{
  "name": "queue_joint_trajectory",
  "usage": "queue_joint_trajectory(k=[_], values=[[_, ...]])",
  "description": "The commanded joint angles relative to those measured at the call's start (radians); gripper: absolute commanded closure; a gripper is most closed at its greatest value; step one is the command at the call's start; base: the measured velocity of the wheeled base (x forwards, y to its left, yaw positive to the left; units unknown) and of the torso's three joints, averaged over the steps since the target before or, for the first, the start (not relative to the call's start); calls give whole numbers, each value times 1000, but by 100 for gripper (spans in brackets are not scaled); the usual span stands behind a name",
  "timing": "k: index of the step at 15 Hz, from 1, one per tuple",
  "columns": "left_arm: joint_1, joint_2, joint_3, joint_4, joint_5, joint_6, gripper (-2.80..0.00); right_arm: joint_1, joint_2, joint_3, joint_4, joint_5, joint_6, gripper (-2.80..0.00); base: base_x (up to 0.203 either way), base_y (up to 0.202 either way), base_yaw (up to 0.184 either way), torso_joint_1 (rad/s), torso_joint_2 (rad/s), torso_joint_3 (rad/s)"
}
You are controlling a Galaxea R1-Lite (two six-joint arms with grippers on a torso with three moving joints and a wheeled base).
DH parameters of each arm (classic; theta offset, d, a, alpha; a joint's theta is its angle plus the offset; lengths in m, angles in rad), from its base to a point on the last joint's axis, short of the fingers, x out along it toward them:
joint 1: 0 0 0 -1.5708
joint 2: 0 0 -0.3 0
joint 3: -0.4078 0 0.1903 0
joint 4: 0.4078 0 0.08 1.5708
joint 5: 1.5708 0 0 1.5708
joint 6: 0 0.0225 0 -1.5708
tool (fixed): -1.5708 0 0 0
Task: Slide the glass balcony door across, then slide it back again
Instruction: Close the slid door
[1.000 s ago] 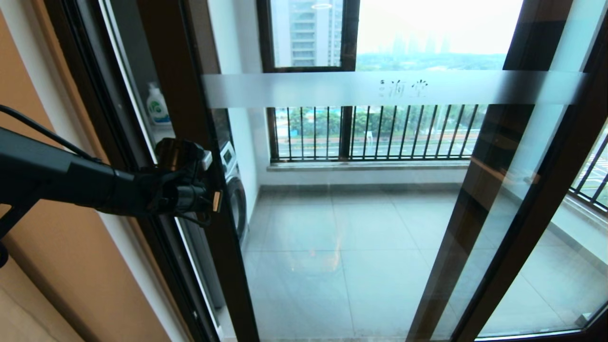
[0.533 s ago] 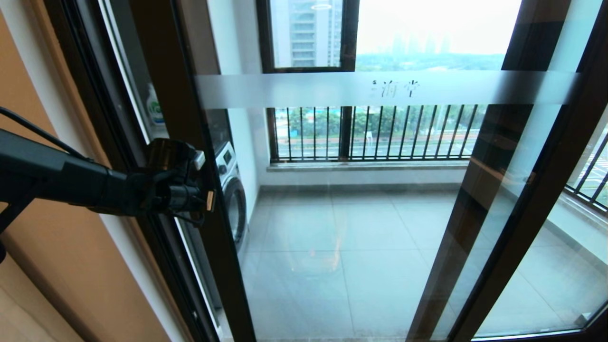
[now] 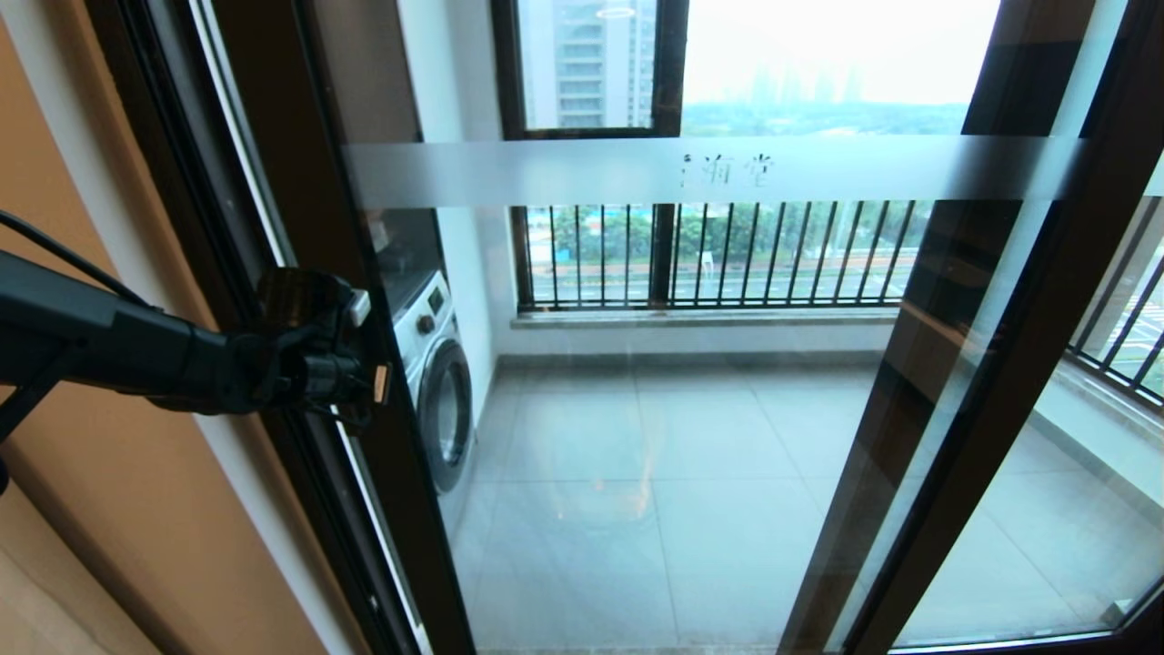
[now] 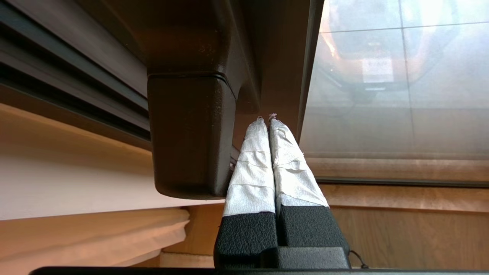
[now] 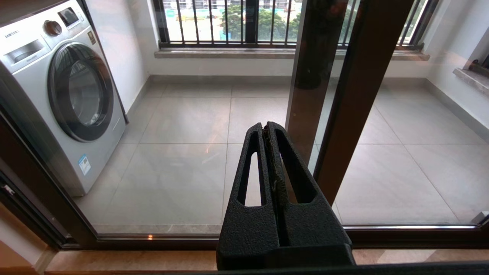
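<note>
The glass balcony door [image 3: 727, 169] has a dark brown frame and a frosted band with two characters. Its left stile [image 3: 314, 182] stands close to the fixed frame at the left. My left gripper [image 3: 309, 305] is at that stile, about halfway up. In the left wrist view the left gripper [image 4: 266, 119] is shut on nothing, its white-taped fingers [image 4: 252, 164] lying against the side of the door's brown handle [image 4: 189, 133], tips at the stile [image 4: 279, 57]. My right gripper [image 5: 266, 128] is shut and empty, low in front of the glass [image 5: 183, 152], out of the head view.
A washing machine [image 3: 436, 391] stands on the balcony behind the glass, at the left. A second brown stile [image 3: 918, 364] shows through the glass at the right. The outer window with railing bars [image 3: 709, 255] is at the back. An orange-brown wall [image 3: 109, 546] flanks the left arm.
The door has slid to the left, and my left gripper has moved left with its stile. The bottle behind the glass is now hidden by the stile.
</note>
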Motion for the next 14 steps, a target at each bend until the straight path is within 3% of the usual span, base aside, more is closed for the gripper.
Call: queue_joint_trajectory(k=[1,14], values=[[21,4,-2,1,-11,8,0,0,1,0,0,1,-1,0,0,0,0,0,0,0],[138,20,-11,1,-42,64,0,0,1,0,0,1,-1,0,0,0,0,0,0,0]])
